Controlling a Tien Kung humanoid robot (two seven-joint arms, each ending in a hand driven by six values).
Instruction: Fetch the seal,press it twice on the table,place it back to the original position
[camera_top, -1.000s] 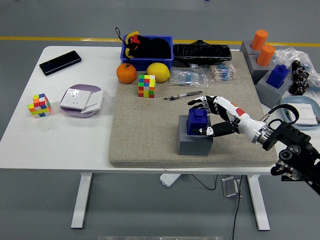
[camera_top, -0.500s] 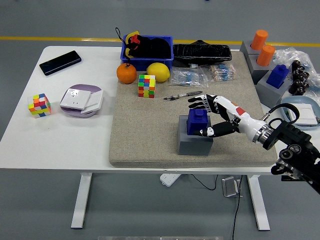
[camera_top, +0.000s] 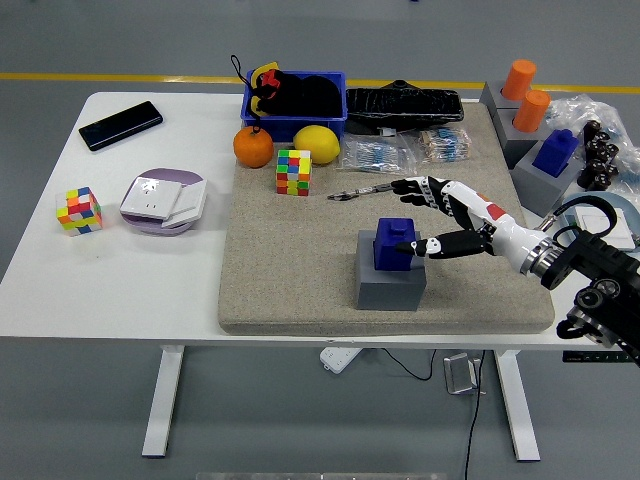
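The seal is a blue block with a knob on top (camera_top: 395, 243). It stands on a grey base block (camera_top: 390, 283) on the beige mat (camera_top: 300, 270). My right hand (camera_top: 428, 215) is just right of the seal, fingers spread open. Its thumb tip is close to the seal's right side and its other fingers point left above and behind it. The hand holds nothing. My left arm is out of view.
A pen (camera_top: 365, 190) lies behind the hand. A Rubik's cube (camera_top: 293, 171), an orange (camera_top: 253, 146), a lemon (camera_top: 316, 144) and a blue bin (camera_top: 295, 103) stand at the mat's back. Grey blocks with orange cylinders (camera_top: 525, 95) and a blue seal (camera_top: 555, 151) stand at the right.
My right hand has let go of the seal and drawn back to the right, its fingers opening. The seal stays on the grey base.
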